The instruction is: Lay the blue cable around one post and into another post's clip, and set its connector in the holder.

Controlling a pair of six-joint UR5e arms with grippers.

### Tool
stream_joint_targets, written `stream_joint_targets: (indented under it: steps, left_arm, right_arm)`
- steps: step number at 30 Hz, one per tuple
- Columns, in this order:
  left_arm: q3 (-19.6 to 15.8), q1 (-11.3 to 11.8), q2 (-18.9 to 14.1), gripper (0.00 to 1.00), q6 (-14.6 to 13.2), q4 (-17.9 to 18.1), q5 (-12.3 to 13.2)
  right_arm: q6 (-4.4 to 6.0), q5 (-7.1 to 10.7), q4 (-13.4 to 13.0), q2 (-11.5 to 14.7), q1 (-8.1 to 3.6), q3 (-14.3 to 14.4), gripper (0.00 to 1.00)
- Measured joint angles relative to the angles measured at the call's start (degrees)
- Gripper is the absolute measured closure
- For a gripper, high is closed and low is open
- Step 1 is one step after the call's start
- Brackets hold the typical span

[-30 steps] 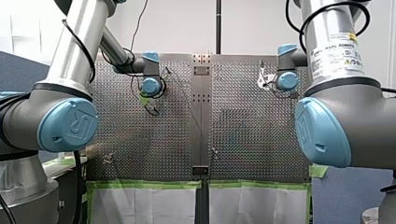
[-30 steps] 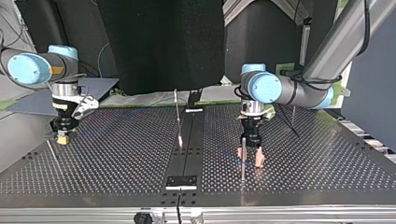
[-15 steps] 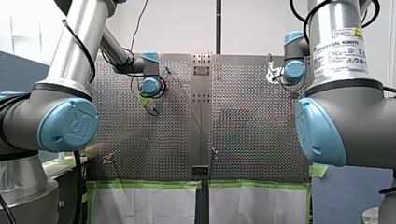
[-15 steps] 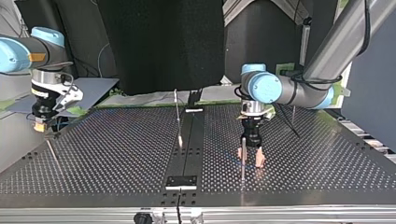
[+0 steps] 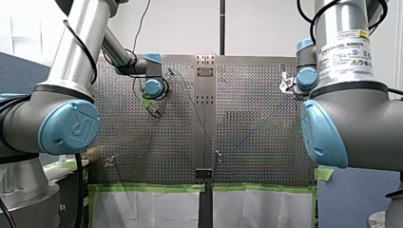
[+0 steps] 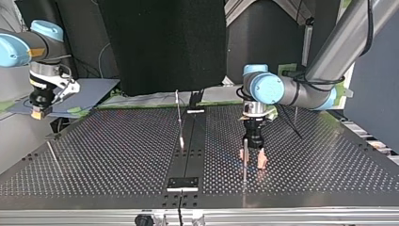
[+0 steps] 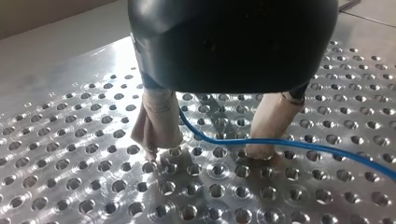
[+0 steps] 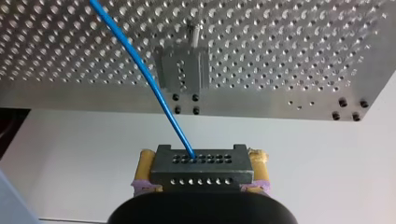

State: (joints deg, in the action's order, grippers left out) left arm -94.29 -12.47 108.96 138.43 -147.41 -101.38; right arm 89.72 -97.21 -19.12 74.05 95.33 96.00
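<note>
At the top view's left, beyond the edge of the perforated metal table [image 6: 117, 155], my right gripper [image 8: 201, 173] hangs with its yellow pads [image 8: 145, 163] clamped on the dark grey, many-holed connector block [image 8: 201, 168]; the thin blue cable [image 8: 140, 70] leaves the connector's face and runs ahead over the table, beside a grey metal block [image 8: 181, 70]; my left gripper [image 7: 207, 150], near a slim upright metal post [image 6: 244, 155], stands with its beige-padded fingers [image 7: 159, 121] spread wide, tips on the table, the cable passing ungripped between them.

Left hand [image 6: 252, 158] down, spread beside post [image 6: 244, 165]; right hand [image 6: 36, 112] raised at view's left.
</note>
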Motion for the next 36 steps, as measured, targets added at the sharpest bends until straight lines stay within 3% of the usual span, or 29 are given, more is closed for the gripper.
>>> stream_joint_targets:
  steps: [7, 14, 27, 36]
  left_arm:
    - [0.02, 0.06, -0.01, 0.00, -0.07, 0.00, 0.00]
    - [0.01, -0.10, 0.00, 0.00, -0.35, -0.15, 0.04]
    - [0.01, -0.19, -0.02, 0.00, -0.80, -0.58, 0.08]
    - [0.00, -0.08, 0.00, 0.00, -0.91, -0.64, -0.06]
  right_arm:
    - [-1.16, 2.84, -3.38, -1.02, -1.70, -0.15, 1.00]
    - [-1.46, 6.30, -4.03, -3.72, -3.34, -1.54, 1.00]
    - [-1.05, 12.66, -1.96, -6.73, -5.71, -6.79, 1.00]
    - [-2.87, 16.88, 0.14, -10.66, -6.44, -10.26, 1.00]
